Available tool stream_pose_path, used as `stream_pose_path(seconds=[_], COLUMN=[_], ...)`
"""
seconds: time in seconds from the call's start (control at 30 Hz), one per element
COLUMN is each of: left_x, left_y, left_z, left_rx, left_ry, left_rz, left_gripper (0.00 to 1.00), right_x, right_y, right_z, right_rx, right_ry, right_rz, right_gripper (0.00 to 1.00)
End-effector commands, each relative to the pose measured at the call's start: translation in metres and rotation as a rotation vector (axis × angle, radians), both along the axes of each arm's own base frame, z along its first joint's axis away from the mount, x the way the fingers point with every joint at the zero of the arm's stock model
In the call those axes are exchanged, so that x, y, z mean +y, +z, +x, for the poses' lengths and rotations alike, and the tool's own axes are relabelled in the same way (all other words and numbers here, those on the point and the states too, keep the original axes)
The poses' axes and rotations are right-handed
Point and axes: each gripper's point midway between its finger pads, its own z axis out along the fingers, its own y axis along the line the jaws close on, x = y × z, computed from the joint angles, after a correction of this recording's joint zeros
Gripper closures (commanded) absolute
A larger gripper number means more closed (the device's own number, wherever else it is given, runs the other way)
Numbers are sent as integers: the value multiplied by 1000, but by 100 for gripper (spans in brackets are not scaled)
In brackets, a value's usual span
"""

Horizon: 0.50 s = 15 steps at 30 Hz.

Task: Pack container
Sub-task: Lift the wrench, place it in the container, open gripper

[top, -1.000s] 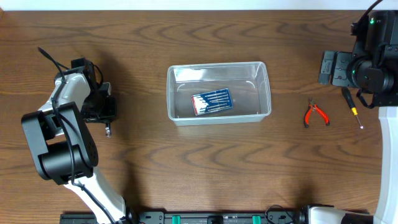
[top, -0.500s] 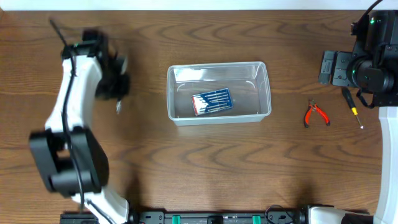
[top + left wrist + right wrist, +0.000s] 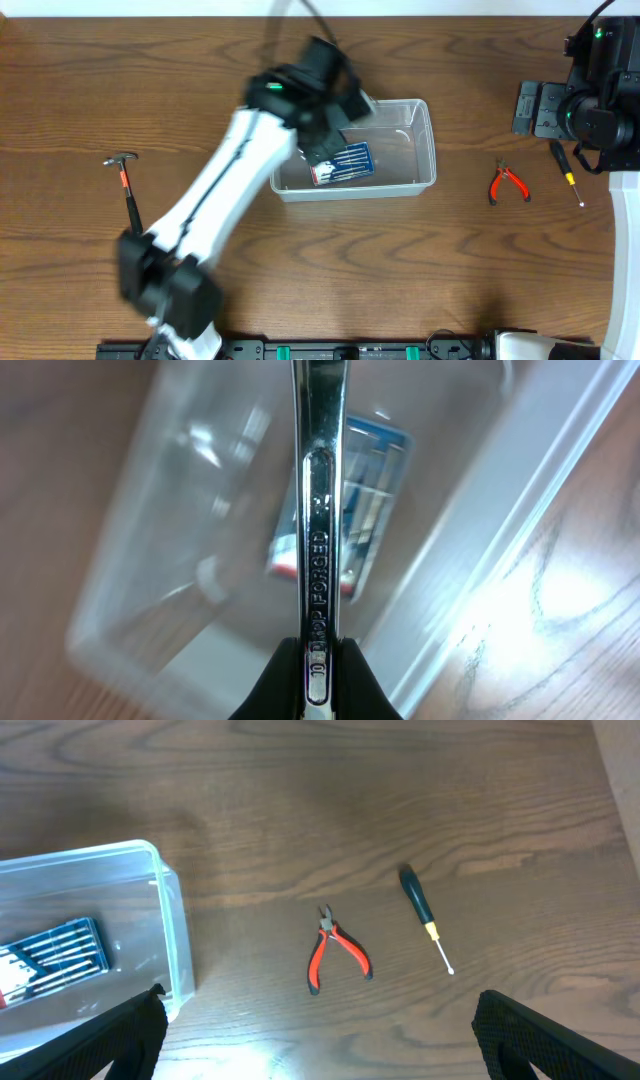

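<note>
Overhead, the container (image 3: 428, 150) lies at mid-table, long side running left to right, with a blue tool pack (image 3: 340, 163) flat on its floor. My left gripper (image 3: 316, 678) hangs above the container's left half. Its wrist view looks down into the clear walls, which run slantwise across the picture, with the pack below. My right gripper (image 3: 318, 1020) is well apart, beyond the container's right end, and only that end enters its wrist view, at the left edge.

Change from half a second ago: my left arm was then at the far left of the table, well apart from the container. It has since swung right and now reaches over the container's left rear corner, blurred by motion. Where it stood, a hammer (image 3: 127, 185) shows on the wood. Container, pack, red pliers (image 3: 508, 182) and screwdriver (image 3: 566, 172) lie as before, and my right arm has not shifted.

Jaws: the left pair is closed narrow on the shank of a bright steel wrench (image 3: 318, 510) stamped "DROP FORGED", which runs from the fingertips straight up the wrist picture, crossing part of the pack. Whether it touches the container I cannot tell. The right pair stands wide — one finger at each lower corner of its view — and holds nothing, with pliers and screwdriver on the table beneath it.
</note>
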Motion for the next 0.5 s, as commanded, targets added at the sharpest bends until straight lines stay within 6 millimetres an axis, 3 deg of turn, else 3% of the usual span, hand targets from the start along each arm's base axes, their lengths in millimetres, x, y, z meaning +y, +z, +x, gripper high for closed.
stream_pose_path(seconds=[0.0, 0.23, 0.43, 0.47], left_x=[-5, 6, 17, 18], left_y=[-47, -118, -130, -130], left_z=[-1, 6, 11, 11], left_rx=[76, 209, 234, 235], left_ry=[-88, -59, -27, -25], left_rz=[76, 147, 156, 156], left_gripper=[94, 94, 94, 87], right_x=[-2, -2, -2, -2], right_y=[0, 0, -1, -1], right_z=[0, -1, -2, -2], right_rx=[3, 8, 11, 11], right_ry=[6, 6, 6, 6], right_rz=[-10, -9, -9, -9], right_gripper=[1, 1, 1, 1])
